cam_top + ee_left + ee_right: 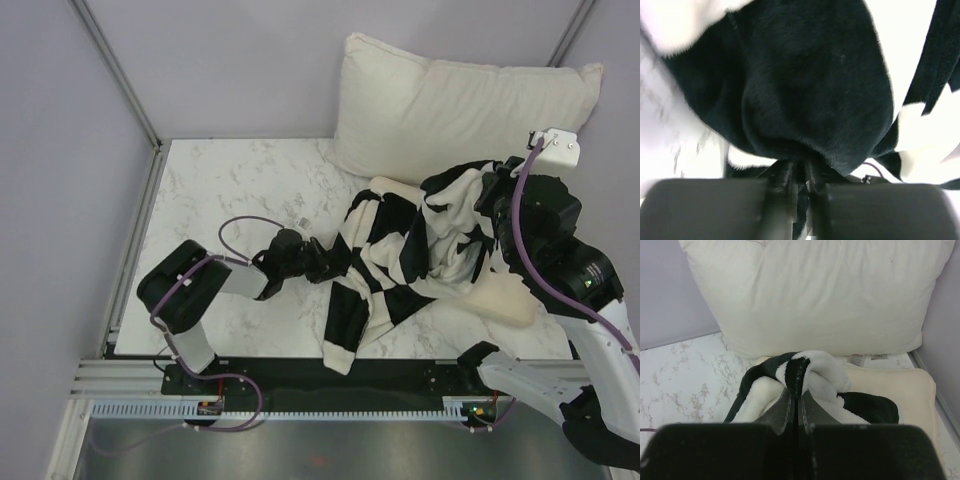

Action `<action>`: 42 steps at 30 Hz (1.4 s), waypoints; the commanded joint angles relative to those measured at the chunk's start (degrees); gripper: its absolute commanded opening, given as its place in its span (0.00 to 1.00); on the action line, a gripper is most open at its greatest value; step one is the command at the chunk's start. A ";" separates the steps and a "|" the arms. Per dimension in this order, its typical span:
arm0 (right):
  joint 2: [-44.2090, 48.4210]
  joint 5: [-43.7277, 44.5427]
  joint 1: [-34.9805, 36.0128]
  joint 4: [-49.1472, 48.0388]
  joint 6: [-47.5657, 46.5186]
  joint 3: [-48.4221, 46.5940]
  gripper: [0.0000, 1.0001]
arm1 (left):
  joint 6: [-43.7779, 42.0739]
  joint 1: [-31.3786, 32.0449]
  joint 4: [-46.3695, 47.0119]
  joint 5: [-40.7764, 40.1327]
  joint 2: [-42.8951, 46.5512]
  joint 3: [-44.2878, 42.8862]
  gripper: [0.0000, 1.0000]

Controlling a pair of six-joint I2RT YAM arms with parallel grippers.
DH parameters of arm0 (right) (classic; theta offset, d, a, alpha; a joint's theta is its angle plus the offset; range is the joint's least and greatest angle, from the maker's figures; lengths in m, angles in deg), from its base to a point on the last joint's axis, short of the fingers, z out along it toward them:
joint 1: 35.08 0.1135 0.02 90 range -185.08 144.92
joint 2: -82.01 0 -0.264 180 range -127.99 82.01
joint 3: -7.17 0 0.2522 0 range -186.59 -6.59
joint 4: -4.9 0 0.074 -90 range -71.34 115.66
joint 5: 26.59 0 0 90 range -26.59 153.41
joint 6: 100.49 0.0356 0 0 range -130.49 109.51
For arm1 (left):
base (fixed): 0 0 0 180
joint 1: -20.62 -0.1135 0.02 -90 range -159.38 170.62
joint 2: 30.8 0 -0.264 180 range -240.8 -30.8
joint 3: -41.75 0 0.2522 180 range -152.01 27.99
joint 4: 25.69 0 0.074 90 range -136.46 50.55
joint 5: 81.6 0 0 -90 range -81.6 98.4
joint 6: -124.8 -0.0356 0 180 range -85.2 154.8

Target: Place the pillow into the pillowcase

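The fluffy pillowcase (400, 250) — big black-and-white squares — lies crumpled in front of the white pillow (450, 105); left gripper (799, 172) and right gripper (799, 390) each clamp its fabric.

No text, brand or number is legible. Two small sewn tags (856, 359) lie at the near edge of the pillow (905, 390) — their print is too small to read.
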 commanded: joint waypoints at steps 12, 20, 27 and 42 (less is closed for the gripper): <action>2.74 -2.22 -0.20 -1.62 0.66 0.98 0.00 | -30.18 -3.18 -52.91 -38.48 41.67 -13.46 0.02; 7.13 -20.96 -0.20 -1.44 0.66 0.37 0.00 | -37.50 -6.71 -78.68 -48.14 65.23 -24.54 0.02; 10.74 -38.07 -0.20 -3.91 7.95 -0.08 0.00 | -41.46 -6.62 -95.20 -63.70 67.90 -38.61 0.02; 13.46 -50.56 -0.11 -3.48 11.12 6.88 0.00 | -41.46 -6.62 -104.79 -61.60 71.76 -53.55 0.02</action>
